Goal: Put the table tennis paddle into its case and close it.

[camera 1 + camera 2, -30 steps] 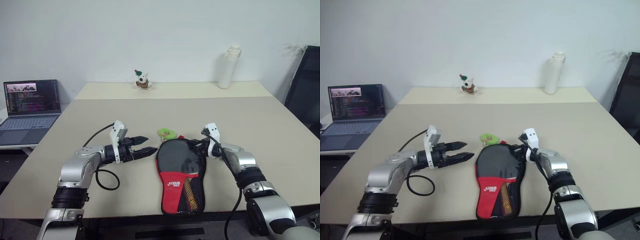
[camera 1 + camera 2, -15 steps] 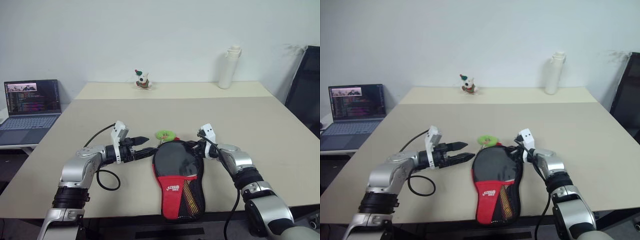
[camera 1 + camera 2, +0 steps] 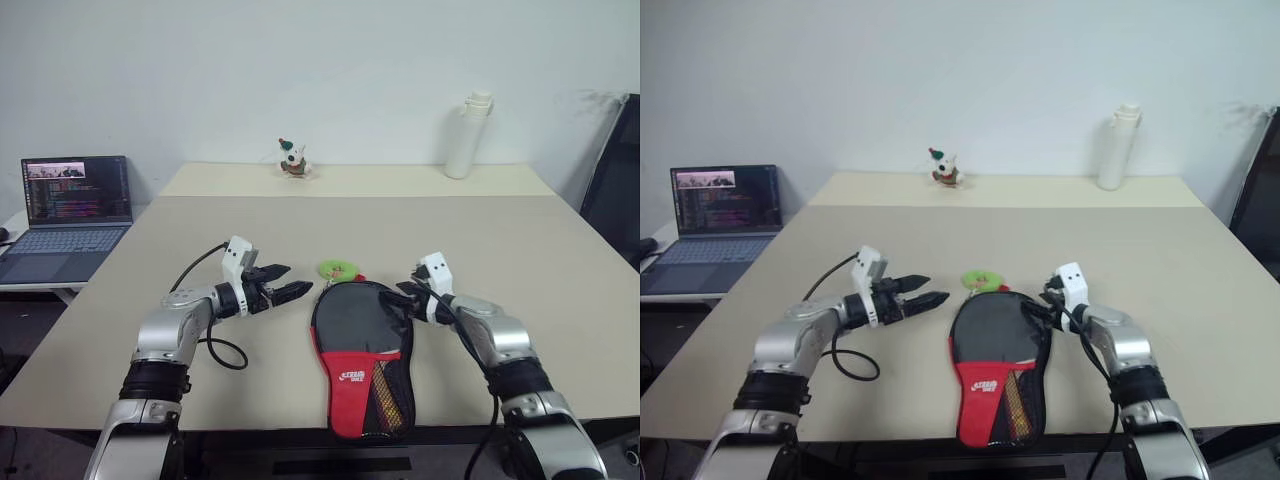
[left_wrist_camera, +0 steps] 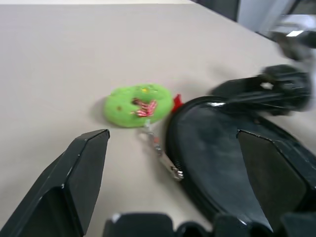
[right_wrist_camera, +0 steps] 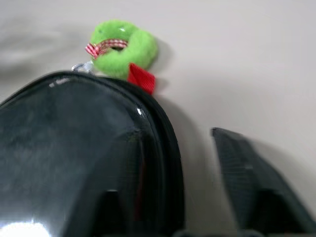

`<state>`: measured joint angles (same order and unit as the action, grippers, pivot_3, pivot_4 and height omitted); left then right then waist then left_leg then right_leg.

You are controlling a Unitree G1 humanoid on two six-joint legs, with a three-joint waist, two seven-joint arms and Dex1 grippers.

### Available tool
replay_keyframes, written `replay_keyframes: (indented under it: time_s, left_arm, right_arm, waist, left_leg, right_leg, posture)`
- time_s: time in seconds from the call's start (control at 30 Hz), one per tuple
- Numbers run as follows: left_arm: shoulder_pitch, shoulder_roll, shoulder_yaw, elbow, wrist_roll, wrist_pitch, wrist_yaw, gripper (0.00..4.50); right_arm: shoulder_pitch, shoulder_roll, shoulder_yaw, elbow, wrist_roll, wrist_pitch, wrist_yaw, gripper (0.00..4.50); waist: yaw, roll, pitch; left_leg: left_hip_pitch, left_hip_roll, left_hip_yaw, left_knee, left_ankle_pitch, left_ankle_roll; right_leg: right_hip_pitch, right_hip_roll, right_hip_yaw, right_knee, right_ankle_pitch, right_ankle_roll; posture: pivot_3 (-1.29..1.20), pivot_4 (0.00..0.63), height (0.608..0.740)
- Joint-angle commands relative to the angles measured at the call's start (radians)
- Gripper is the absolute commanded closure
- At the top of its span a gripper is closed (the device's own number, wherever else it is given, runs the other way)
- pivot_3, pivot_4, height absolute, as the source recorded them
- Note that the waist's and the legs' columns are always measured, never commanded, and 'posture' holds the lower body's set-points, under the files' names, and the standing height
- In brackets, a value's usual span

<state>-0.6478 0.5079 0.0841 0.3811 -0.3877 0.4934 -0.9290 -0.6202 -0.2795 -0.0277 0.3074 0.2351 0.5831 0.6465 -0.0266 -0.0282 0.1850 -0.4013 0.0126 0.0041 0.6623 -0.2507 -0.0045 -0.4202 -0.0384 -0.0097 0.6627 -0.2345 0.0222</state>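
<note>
L jaws (image 3: 297, 290) wide, empty, level | R jaws (image 3: 407, 294) parted, empty, at case (image 3: 362, 345) rim | arms angled inward

Case (image 3: 362, 345): glossy black rounded part, red fabric panel, black mesh lower down. Green charm (image 4: 138, 104): fuzzy plush, small metal clasp. Counter (image 3: 500, 250): smooth matt beige. Left end effector (image 4: 168, 163): matt black plastic fingers.
</note>
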Motion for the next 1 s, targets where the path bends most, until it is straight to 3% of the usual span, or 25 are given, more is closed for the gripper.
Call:
replay_keyframes:
  time_s: [0.03, 0.07, 0.27, 0.57, 1.0]
  left_arm:
    - [-0.074, -0.011, 0.016, 0.071, 0.030, -0.053, 0.050, 0.00]
    - [-0.088, -0.015, 0.014, 0.096, 0.040, -0.067, 0.060, 0.00]
    - [-0.241, -0.074, -0.006, 0.370, 0.136, -0.206, 0.158, 0.00]
    - [-0.475, -0.157, -0.051, 0.790, 0.285, -0.386, 0.229, 0.00]
    - [-0.545, -0.250, -0.083, 0.956, 0.433, -0.407, 0.283, 0.00]
  right_arm:
    - [0.035, -0.011, -0.083, -0.288, 0.142, 0.124, -0.010, 0.23]
    - [0.048, -0.009, -0.098, -0.345, 0.177, 0.161, -0.013, 0.02]
    - [0.154, -0.046, -0.019, -0.593, 0.263, 0.313, -0.007, 0.02]
    - [0.235, -0.062, 0.128, -0.693, 0.244, 0.318, -0.036, 0.02]
    - [0.292, -0.057, 0.178, -0.748, 0.232, 0.310, -0.100, 0.02]
  waist:
    - [0.000, 0.000, 0.000]
    - [0.000, 0.000, 0.000]
    - [0.001, 0.000, 0.000]
    - [0.000, -0.001, 0.000]
    - [0.000, -0.001, 0.000]
  left_leg:
    - [0.000, 0.000, 0.000, 0.000, 0.000, 0.000]
    - [0.000, 0.000, 0.000, 0.000, 0.000, 0.000]
    - [0.000, 0.000, -0.001, 0.000, 0.000, 0.000]
    - [-0.001, -0.002, 0.000, 0.000, 0.000, 0.000]
    - [-0.001, -0.002, 0.000, 0.000, 0.000, 0.000]
  right_leg:
    - [0.000, 0.000, 0.000, 0.000, 0.000, 0.000]
    - [0.000, 0.000, 0.000, 0.001, 0.000, 0.000]
    - [0.001, 0.001, -0.001, 0.000, 0.000, 0.000]
    - [0.000, 0.001, -0.001, -0.002, -0.003, 0.005]
    - [0.000, 0.002, -0.001, -0.001, -0.003, 0.005]
  posture:
    - [0.00, 0.150, 0.740]
    - [0.00, 0.150, 0.740]
    - [0.00, 0.150, 0.740]
    - [0.00, 0.150, 0.740]
    - [0.00, 0.150, 0.740]
